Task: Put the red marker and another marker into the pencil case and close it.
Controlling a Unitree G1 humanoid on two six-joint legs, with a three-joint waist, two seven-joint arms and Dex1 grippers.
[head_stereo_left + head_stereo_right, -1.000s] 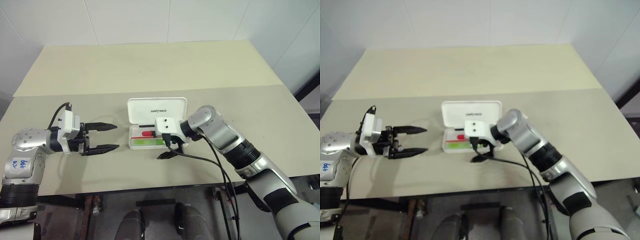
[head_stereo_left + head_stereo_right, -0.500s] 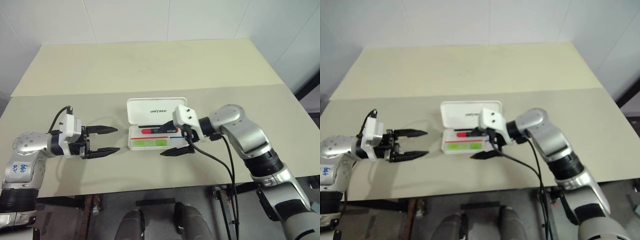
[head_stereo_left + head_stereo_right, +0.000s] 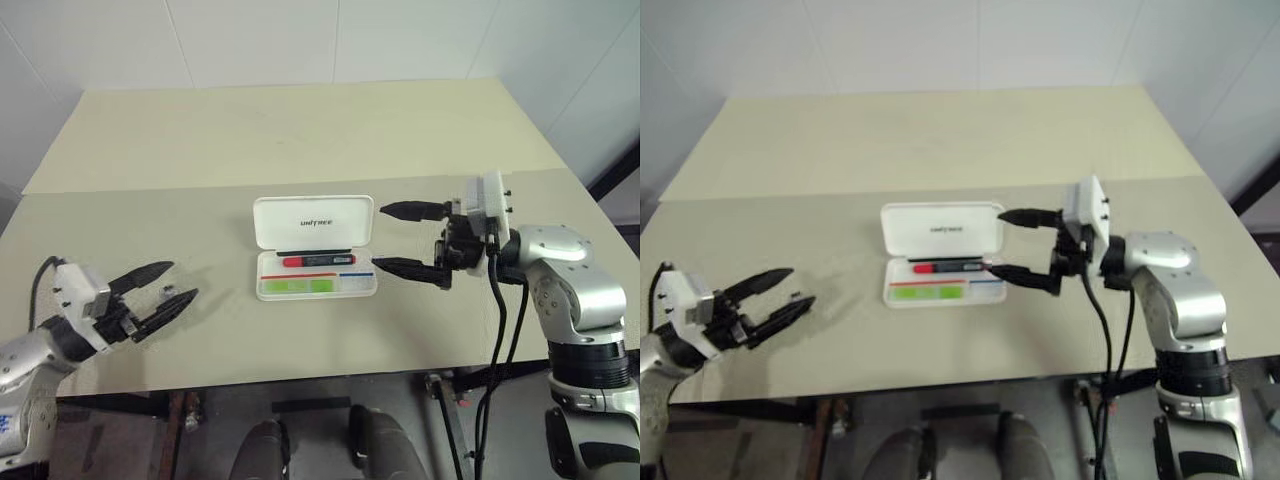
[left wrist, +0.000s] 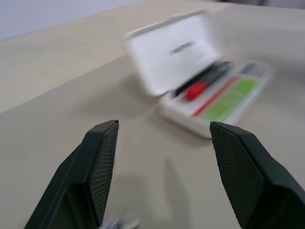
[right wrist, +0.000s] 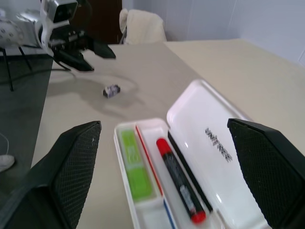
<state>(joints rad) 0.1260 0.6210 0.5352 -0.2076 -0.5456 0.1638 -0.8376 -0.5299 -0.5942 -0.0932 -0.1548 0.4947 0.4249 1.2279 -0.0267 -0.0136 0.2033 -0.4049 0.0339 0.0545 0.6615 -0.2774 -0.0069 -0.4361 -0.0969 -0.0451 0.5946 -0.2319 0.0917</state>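
Note:
The white pencil case [image 3: 313, 236] lies open in the middle of the table, its lid tipped back. In its tray the red marker [image 3: 318, 260] lies along the hinge side, and the light-green highlighter [image 3: 295, 285] sits in the front slot. My right gripper [image 3: 380, 238] hovers just right of the case, level, pointing at it, open and empty. My left gripper [image 3: 182, 280] is far to the left near the front edge, open and empty, also pointing toward the case [image 4: 167, 52]. The right wrist view shows the marker [image 5: 178, 183] and highlighter [image 5: 135, 167] side by side.
The beige table [image 3: 300, 140] stretches far behind the case, with a seam across its middle. A small dark object [image 5: 111, 90] lies on the table near my left gripper [image 5: 102, 50]. A chair with a white cloth [image 5: 143, 26] stands beyond the table's left end.
My right gripper has pulled away from the case's tray, to the right and up. My left gripper has drawn back to the left, toward the front edge. The case has not moved.

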